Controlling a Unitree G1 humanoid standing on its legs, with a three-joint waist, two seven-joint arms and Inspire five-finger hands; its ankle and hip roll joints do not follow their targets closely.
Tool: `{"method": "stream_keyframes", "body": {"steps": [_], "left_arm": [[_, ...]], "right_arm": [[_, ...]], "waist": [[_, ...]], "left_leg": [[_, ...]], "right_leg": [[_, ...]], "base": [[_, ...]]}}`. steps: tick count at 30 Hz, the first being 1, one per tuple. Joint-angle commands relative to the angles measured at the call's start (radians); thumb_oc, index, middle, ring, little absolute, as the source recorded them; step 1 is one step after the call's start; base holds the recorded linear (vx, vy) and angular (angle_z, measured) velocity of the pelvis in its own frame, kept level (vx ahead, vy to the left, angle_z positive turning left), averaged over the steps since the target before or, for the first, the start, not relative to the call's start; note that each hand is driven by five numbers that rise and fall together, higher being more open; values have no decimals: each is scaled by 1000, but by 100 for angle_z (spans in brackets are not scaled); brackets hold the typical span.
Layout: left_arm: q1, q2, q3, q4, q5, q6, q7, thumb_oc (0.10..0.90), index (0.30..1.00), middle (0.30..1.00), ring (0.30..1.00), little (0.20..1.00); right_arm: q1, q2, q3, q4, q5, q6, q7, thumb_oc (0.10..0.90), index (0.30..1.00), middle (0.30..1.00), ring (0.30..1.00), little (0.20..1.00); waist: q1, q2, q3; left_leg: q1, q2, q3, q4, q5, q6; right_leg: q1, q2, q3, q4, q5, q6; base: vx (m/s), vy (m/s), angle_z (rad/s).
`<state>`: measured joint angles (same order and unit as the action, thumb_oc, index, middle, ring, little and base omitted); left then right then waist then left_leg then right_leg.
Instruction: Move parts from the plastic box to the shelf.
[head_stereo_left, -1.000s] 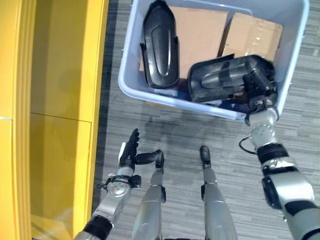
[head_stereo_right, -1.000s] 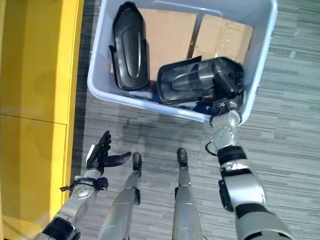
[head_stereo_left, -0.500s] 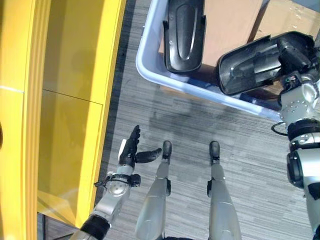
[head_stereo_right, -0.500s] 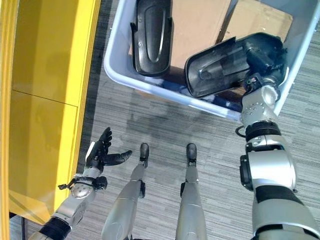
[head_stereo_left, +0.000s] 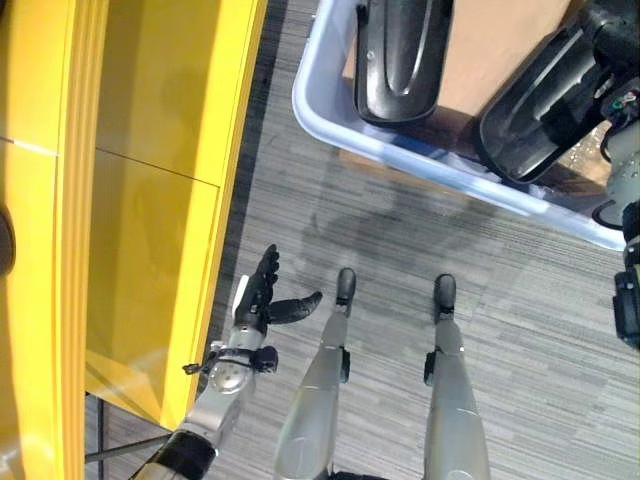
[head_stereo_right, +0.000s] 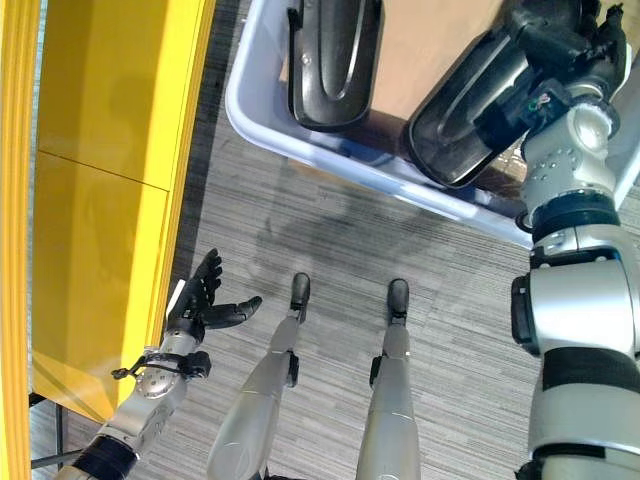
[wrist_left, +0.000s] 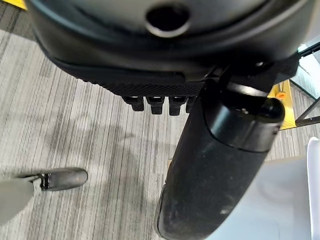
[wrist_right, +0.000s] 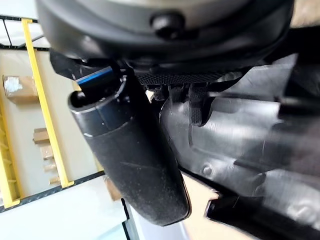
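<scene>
Two hands show. Nearest the robot, low on its left, the left hand (head_stereo_left: 258, 300) hangs above the grey carpet (head_stereo_left: 520, 330) with fingers straight and thumb spread, holding nothing. It sits just beside the yellow shelf (head_stereo_left: 150, 200), much as it did a second ago.

Farther out is the box (head_stereo_right: 330, 145), a pale plastic tub on the carpet. The whole scene has slid up and to the right across the head views since a second ago, so the camera has swung toward the shelf; the box itself probably has not moved.

Inside the box, one black part (head_stereo_right: 335, 55) lies flat on a sheet of cardboard (head_stereo_right: 450, 40), untouched. At the box's right side, the right hand (head_stereo_right: 560, 45) is clamped on a second black part, the held part (head_stereo_right: 470, 105). In the right wrist view the fingers (wrist_right: 195, 102) curl over the edge of the moulded black shell, with the thumb beside it. A second ago this part lay low and nearly level in the box. Now it is tipped up steeply, its lower end just above the near wall, apparently lifted clear of the bottom.

Judged from this, the pick has succeeded and the carry to the shelf is starting. One part remains for a later trip.
</scene>
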<state>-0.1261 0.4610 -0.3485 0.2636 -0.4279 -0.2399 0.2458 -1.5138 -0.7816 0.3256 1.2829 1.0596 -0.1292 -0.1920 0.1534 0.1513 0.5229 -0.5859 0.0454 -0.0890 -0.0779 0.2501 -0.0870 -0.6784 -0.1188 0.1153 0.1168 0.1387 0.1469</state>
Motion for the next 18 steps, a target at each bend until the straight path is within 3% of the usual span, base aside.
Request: {"method": "stream_keyframes", "body": {"steps": [1, 3, 4, 5, 6, 7, 11, 18], "left_arm": [[5, 58, -1, -99, -20, -61, -7, 900, 1000, 1000, 1000, 1000], [6, 59, 1, -100, -12, -61, -8, 900, 1000, 1000, 1000, 1000], [21, 47, 11, -77, 1, -84, 57, 900, 1000, 1000, 1000, 1000], [16, 39, 41, -81, -9, -91, 52, 900, 1000, 1000, 1000, 1000], [26, 10, 18, -74, -28, -83, 31, 900, 1000, 1000, 1000, 1000], [37, 8, 8, -74, -37, -81, 20, 900, 1000, 1000, 1000, 1000], [42, 15, 2, -69, -33, -80, 21, 900, 1000, 1000, 1000, 1000], [9, -12, 7, -34, -23, -80, 54, 900, 1000, 1000, 1000, 1000]], "right_arm": [[-127, -142, 130, -90, -21, -77, 14, 900, 1000, 1000, 1000, 1000], [-177, -183, 155, -80, -19, -91, 3, 900, 1000, 1000, 1000, 1000], [-198, -109, 242, -117, -64, -88, 2, 900, 1000, 1000, 1000, 1000], [-228, -119, 227, -156, -35, -111, -14, 900, 1000, 1000, 1000, 1000], [-283, -141, 246, -158, -2, -120, -10, 900, 1000, 1000, 1000, 1000], [-287, -151, 259, -157, 4, -123, -6, 900, 1000, 1000, 1000, 1000], [-290, -148, 283, -205, 9, -140, -2, 900, 1000, 1000, 1000, 1000], [-141, -103, 259, -511, -67, -232, -63, 900, 1000, 1000, 1000, 1000]], "waist": [[25, 34, -21], [33, 43, -32], [89, 51, -28], [102, 32, -39], [112, 5, -65], [115, 0, -69], [112, -1, -59], [69, -48, -43]], "left_leg": [[55, 59, -13, -7, -36, -72], [26, 59, -40, -9, -25, -79], [6, -52, -260, -9, -23, -33], [12, -7, -290, -9, -25, -54], [-5, -30, -346, -9, -14, -60], [-5, -40, -368, -9, -10, -59], [20, -54, -403, -8, -5, -56], [79, -52, -379, 0, -28, -43]], "right_leg": [[55, -62, -52, 69, -102, 18], [31, -63, -74, 84, -108, 18], [1, -15, -39, 94, -93, 14], [-35, -22, -9, 119, -105, 2], [-14, -28, 1, 97, -111, -10], [-2, -29, 0, 98, -120, -12], [36, -27, 7, 105, -137, -20], [107, -22, 33, 82, -130, -26]], "base": [[1, -144, 37], [-13, 121, 57], [43, 463, 56], [63, 324, 28], [109, -154, -46], [70, -216, -70], [35, -16, 5], [12, 31, -2]]}}
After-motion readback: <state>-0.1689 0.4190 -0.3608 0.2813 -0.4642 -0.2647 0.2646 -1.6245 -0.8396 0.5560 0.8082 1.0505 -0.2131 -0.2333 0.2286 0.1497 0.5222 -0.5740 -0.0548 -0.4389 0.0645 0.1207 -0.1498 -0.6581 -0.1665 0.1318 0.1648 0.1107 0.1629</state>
